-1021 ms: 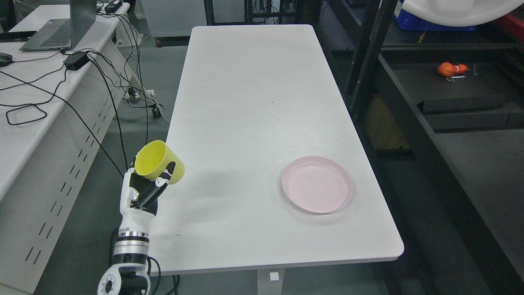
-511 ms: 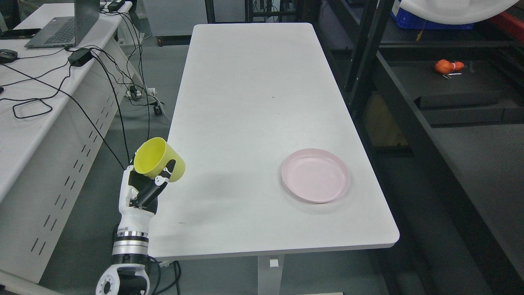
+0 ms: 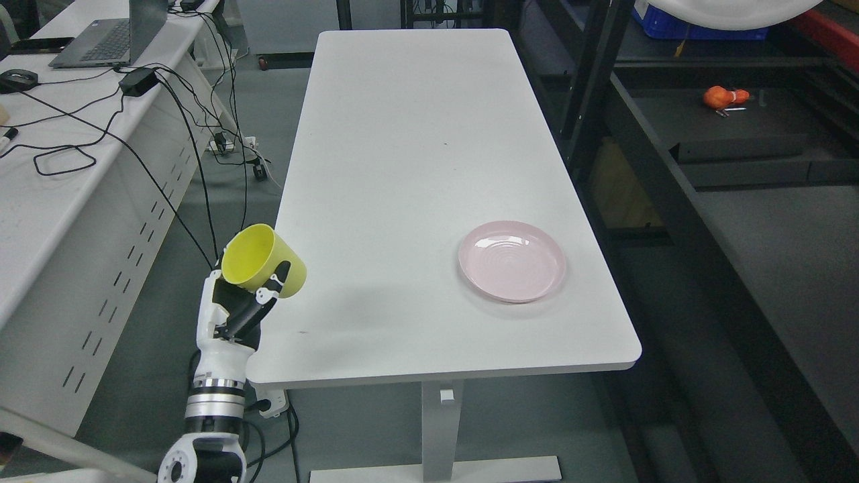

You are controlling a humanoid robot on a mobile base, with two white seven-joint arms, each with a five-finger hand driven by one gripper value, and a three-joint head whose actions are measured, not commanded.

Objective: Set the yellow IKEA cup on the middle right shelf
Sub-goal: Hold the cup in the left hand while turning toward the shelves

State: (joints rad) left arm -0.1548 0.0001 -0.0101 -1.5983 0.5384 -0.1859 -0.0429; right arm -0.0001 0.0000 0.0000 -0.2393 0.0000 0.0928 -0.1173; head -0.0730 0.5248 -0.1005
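Observation:
My left hand point(image 3: 251, 295) rises from the lower left and is shut on the yellow cup point(image 3: 263, 260). The cup is tilted, its mouth facing up and to the left, and it hangs over the near left corner of the white table point(image 3: 416, 154). A black shelf rack point(image 3: 678, 201) stands along the table's right side, its dark shelf boards running off to the right. My right arm is out of the picture.
A pink plate point(image 3: 512, 260) lies on the table near its right edge. An orange object point(image 3: 723, 98) rests on a far shelf board. At the left is a white desk point(image 3: 40, 221) with a laptop point(image 3: 111, 37) and trailing black cables point(image 3: 194, 147).
The whole picture has shifted: the table and plate sit higher and smaller, and the table's foot now shows, so the camera has moved back. The left hand still holds the cup the same way.

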